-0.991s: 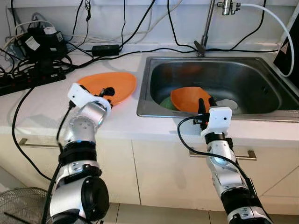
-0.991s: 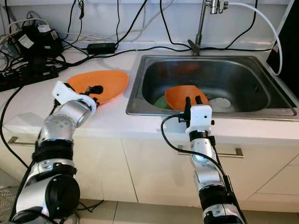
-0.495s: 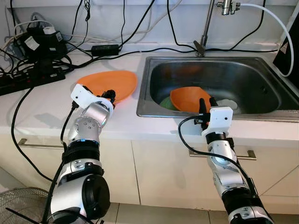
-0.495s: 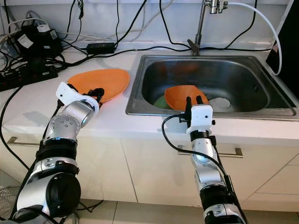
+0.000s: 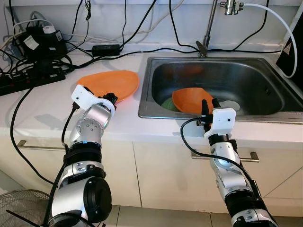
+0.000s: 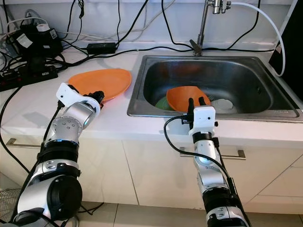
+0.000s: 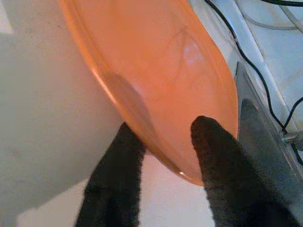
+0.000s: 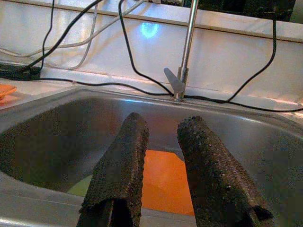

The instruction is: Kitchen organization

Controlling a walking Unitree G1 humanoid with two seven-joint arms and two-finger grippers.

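An orange plate (image 5: 111, 81) lies on the white counter (image 5: 42, 111) left of the sink, its near edge tipped up a little. My left gripper (image 5: 110, 98) is shut on the plate's near rim (image 7: 142, 118), one finger under it and one on top. Inside the steel sink (image 5: 265, 80) sit an orange bowl (image 5: 189, 99), a green dish (image 5: 166, 102) and a white dish (image 5: 232, 105). My right gripper (image 5: 209, 102) is held at the sink's front edge, open, with nothing between its fingers (image 8: 123, 161); it points toward the orange bowl (image 8: 161, 179).
A faucet (image 5: 208, 28) rises behind the sink. A black power strip (image 5: 28, 79), adapters and several cables crowd the back left of the counter. A white hose (image 5: 279, 23) hangs at the right. A fan grille (image 5: 19, 208) stands on the floor at lower left.
The left gripper has closed in on the plate's rim and the plate's near edge has come up slightly. The right arm has not moved.
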